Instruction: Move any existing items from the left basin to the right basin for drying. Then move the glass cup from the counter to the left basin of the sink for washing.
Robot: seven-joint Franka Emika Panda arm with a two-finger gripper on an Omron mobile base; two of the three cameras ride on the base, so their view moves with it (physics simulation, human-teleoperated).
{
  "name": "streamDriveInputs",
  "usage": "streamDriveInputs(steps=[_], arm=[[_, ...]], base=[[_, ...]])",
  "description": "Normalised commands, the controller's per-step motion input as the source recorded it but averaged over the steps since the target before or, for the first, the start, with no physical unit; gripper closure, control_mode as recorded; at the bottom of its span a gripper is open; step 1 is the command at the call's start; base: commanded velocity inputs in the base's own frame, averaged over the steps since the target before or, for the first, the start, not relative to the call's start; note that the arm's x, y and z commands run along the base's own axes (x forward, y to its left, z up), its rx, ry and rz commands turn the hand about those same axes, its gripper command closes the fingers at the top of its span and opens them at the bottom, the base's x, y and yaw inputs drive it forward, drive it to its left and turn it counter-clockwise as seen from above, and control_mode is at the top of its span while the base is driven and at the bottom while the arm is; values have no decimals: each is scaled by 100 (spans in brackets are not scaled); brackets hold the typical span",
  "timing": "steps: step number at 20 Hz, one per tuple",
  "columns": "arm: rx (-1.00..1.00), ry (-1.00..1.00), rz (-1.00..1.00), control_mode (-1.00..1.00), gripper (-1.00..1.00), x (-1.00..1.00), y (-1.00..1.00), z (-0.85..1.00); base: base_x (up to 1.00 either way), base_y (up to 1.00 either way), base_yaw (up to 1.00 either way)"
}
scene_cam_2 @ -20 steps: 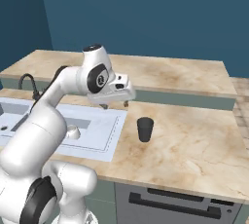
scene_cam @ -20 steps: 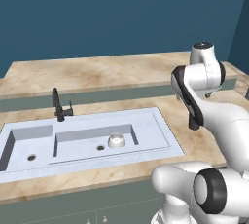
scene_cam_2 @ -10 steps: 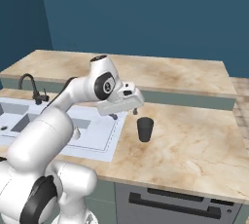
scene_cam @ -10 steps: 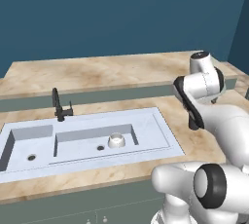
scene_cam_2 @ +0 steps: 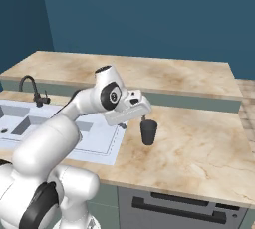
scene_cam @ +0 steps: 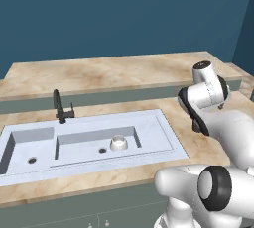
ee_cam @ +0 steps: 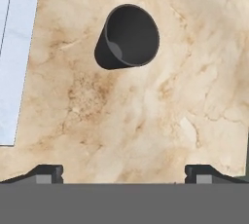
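The glass cup (scene_cam_2: 148,132) stands upright on the counter (scene_cam_2: 199,143), a short way right of the sink (scene_cam_2: 102,138). My gripper (scene_cam_2: 133,122) hovers just above and left of its rim, open. From the hand view I look down into the dark cup (ee_cam: 127,37) in the upper middle, with the fingertips (ee_cam: 48,172) spread wide and nothing between them. The left basin (scene_cam: 20,145) holds nothing. A small white bowl (scene_cam: 118,143) sits in the right basin (scene_cam: 79,145).
A black faucet (scene_cam: 60,108) stands behind the sink. A raised counter ledge (scene_cam: 114,73) runs along the back, under the dark blue wall. The sink's pale rim (ee_cam: 14,47) lies left of the cup in the hand view. Open counter stretches right of the cup.
The arm has swung right from beside the sink and lowered, bringing the open gripper over the glass cup. The cup and the bowl have not moved.
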Motion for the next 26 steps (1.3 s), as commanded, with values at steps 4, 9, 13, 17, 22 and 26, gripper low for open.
streamDriveInputs(steps=[4,9,13,17,22,26], arm=[[-6,0,1,-100,-100,13,-10,-38],[-4,0,3,-100,-100,11,-6,-27],[-3,0,4,-100,-100,18,-5,-17],[-4,0,6,-100,-100,31,0,-9],[-4,0,5,-100,-100,32,0,-7],[-4,0,4,-100,-100,15,0,-16]], base=[[0,0,0],[0,0,0],[0,0,0],[0,0,0],[0,0,0],[0,0,0]])
